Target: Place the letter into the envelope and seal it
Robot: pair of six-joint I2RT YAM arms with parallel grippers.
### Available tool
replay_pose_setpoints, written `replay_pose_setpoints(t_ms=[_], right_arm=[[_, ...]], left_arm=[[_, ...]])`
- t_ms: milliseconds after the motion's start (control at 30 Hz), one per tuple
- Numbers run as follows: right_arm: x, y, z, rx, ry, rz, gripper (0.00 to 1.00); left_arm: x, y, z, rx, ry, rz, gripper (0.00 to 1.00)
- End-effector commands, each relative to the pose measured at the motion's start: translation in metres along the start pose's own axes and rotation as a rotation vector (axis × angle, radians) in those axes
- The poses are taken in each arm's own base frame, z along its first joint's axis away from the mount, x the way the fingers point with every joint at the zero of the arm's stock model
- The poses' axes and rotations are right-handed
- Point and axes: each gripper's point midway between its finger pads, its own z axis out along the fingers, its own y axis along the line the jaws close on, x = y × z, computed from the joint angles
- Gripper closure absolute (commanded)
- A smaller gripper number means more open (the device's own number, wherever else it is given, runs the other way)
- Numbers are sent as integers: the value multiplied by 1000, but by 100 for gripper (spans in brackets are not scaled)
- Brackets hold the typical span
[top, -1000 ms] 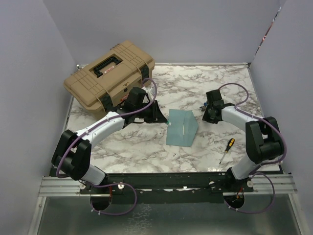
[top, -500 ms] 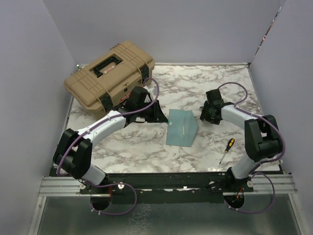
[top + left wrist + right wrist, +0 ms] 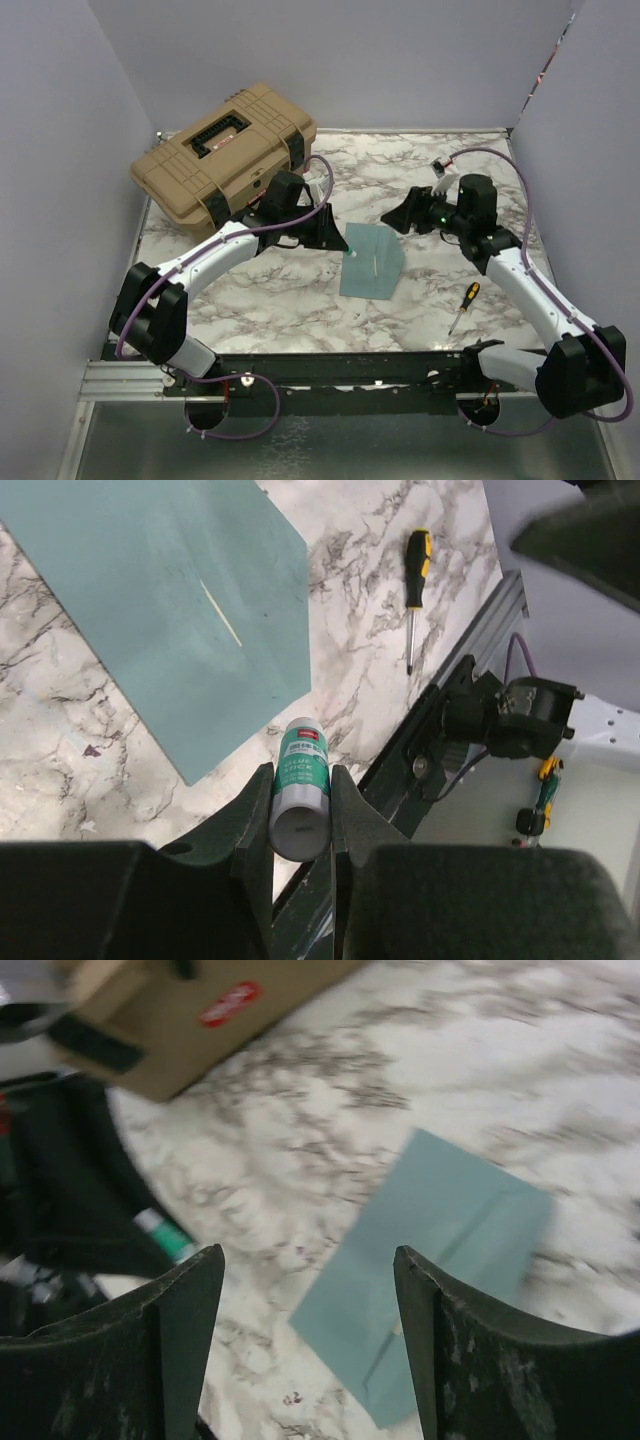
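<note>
The left arm reaches from its base across the marble table [image 3: 300,300] toward the middle, elbow low and forearm angled up and to the right. The left gripper [image 3: 343,243] points down at the upper left corner of the envelope [image 3: 372,262]. Its two fingers are pinched on a glue stick [image 3: 300,792], a white tube with a green label that sticks out past the fingertips. From the left wrist, the end of the tube sits just beside the envelope's edge; I cannot tell whether it touches the paper. The right arm stretches up from its base at the lower right, its long forearm rising toward the far side and its wrist bent so that the right gripper [image 3: 395,218] points left, near the envelope's upper right corner and above the table. Its fingers are spread wide with nothing between them, and the envelope shows in the gap in the right wrist view. The teal envelope lies flat on the table between the two grippers. A tan toolbox [image 3: 225,150] stands at the far left, and a screwdriver [image 3: 463,306] lies to the right of the envelope.
</note>
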Motion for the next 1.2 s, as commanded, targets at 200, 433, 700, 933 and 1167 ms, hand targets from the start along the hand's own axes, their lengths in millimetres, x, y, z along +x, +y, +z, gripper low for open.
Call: replay_pose_setpoints(t_ms=[200,433,700,933,1167], right_arm=[[55,122,-31,-703,122,-301,26],[78,134,-23,-739,226,-350,30],[86,133,-13,-705,260,-376,32],[92,140,-14,-752,274,-372,69],[86,148,-18,-779,257,-348,100]], left_arm=[[11,-41,-20,188,69,170,100],[15,-51,-29,231,71,203,100],[19,-64,-39,295,76,256,100],[13,-67,-40,291,51,253,100],[-8,-84,-51,290,-28,277,68]])
